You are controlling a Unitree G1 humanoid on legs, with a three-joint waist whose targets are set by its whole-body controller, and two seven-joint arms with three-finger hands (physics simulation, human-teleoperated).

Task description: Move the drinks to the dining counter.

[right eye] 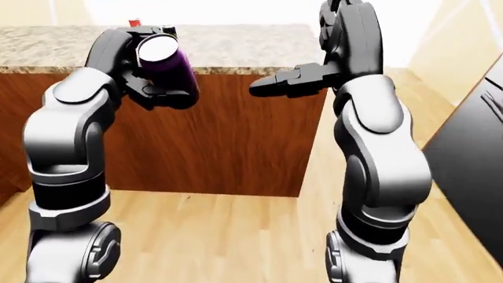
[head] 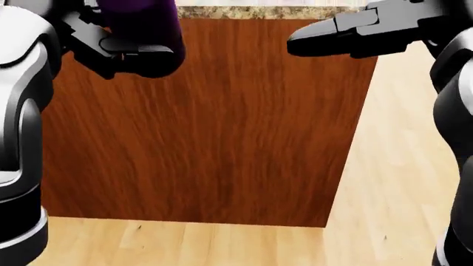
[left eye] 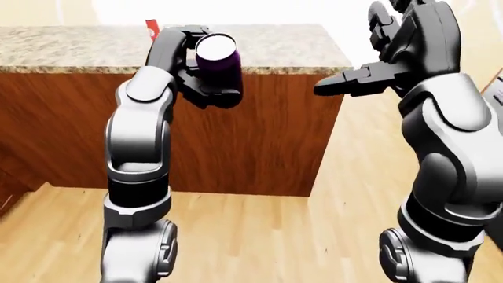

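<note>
A purple can with a white lid (left eye: 219,62) is held up at chest height, tilted, with my left hand (left eye: 206,89) shut round it. In the head view only the can's lower body (head: 140,19) shows at the top left. My right hand (left eye: 346,82) hovers empty to the right of the can, fingers stretched out flat. Behind both hands stands the dining counter, with a speckled granite top (left eye: 71,50) and a dark wood face (head: 222,122). A small red object (left eye: 151,28) stands on the granite top, behind my left arm.
The counter's right corner (left eye: 346,62) ends beside light wood floor (left eye: 354,177) that runs past it. A dark appliance or cabinet face (right eye: 472,153) fills the right edge of the right-eye view. Low wood cabinetry (left eye: 12,183) shows at the left edge.
</note>
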